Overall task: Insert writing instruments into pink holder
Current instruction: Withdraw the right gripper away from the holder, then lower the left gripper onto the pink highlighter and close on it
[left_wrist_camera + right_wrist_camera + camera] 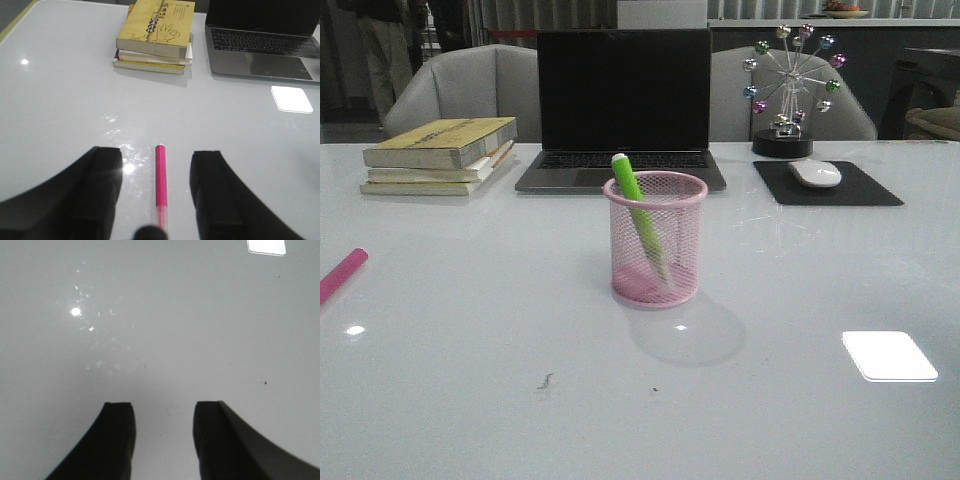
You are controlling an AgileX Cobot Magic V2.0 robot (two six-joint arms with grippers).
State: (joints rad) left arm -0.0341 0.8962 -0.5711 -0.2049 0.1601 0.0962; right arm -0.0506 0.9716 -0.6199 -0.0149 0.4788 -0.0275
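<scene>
Green pen (633,205) leans inside pink holder (655,240) at table centre (laptop (623,110), books (440,155) behind). Pink pen (160,177) flat on table between released left gripper (156,185) fingers. Right gripper (164,432) released, over bare table.

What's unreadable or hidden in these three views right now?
- Magenta pink highlighter pen: front view, cut off by the left edge; only one end shows.
- Same pen, left wrist view: near end blurred and partly hidden by the dark blob at the bottom edge.
- Lime green highlighter pen: lower half veiled by the pale pink wire-mesh holder.
- Both arms: absent from the front view.
- Stacked books: cover text too small.
</scene>
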